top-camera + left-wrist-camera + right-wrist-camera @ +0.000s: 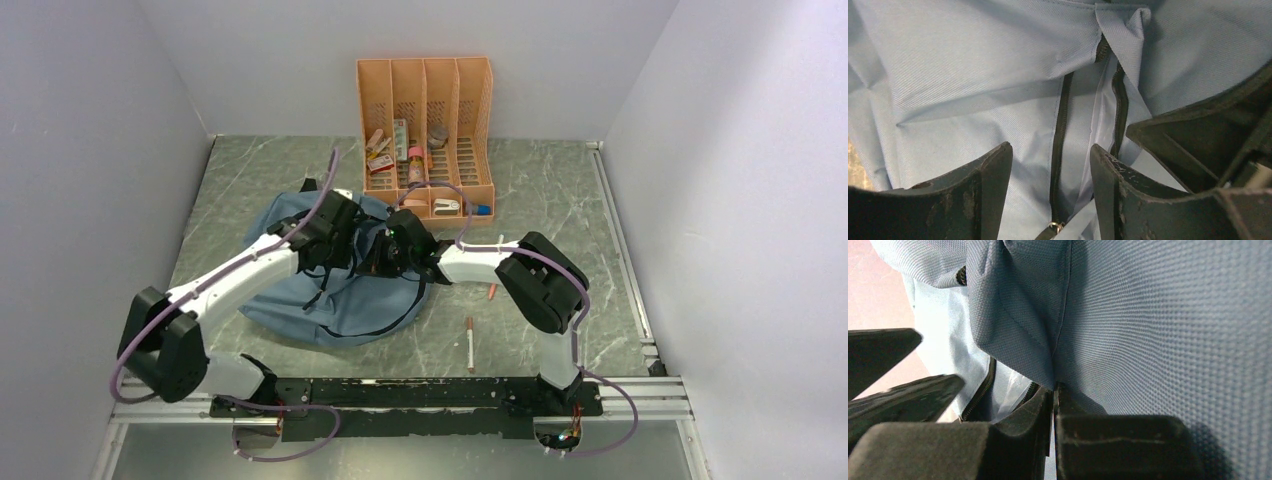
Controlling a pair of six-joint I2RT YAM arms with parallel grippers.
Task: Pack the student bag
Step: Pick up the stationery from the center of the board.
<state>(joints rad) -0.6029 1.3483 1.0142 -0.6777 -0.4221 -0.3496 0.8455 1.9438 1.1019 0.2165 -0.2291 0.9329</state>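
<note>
The student bag (340, 305), dusty-blue with black straps, lies slumped on the table left of centre. Both grippers meet over its top. My left gripper (352, 243) is open; in the left wrist view (1051, 147) its fingers straddle the black zip (1060, 125) without gripping it, and a metal zip pull (1055, 226) shows low between them. My right gripper (388, 255) is shut, pinching a fold of the bag's fabric (1018, 315) at its fingertips (1054, 387). The zip stands partly apart, with pale lining (1100, 110) showing inside.
An orange slotted file organizer (425, 100) stands at the back, holding several small items. A pen (470, 343) and a short pink stick (493, 292) lie on the marbled table (560, 200) right of the bag. White walls close in on three sides.
</note>
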